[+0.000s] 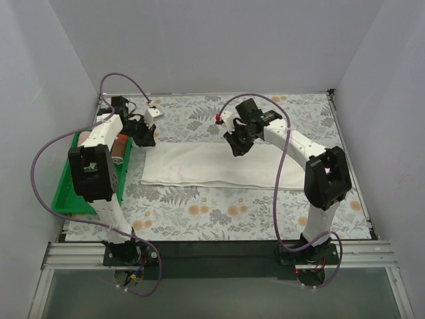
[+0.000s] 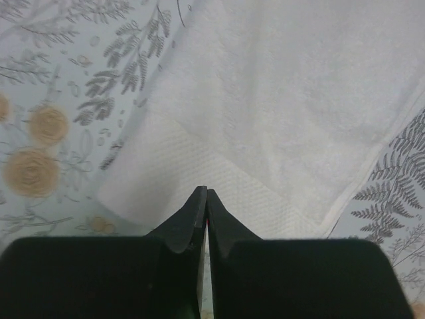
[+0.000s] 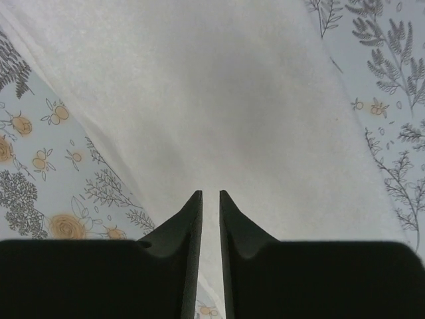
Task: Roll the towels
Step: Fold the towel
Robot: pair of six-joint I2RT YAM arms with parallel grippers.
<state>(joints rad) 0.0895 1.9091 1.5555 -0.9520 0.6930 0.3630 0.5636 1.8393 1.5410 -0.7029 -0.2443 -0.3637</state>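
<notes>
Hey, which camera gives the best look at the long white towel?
The top external view: it shows the white towel at full length, lying flat. The left wrist view shows only one banded end; the right wrist view shows only a plain stretch.

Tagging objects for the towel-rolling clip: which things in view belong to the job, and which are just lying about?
Job:
- white towel, flat on the table
- pink towel, in the tray

Lying about:
- green tray
- floral mat
</notes>
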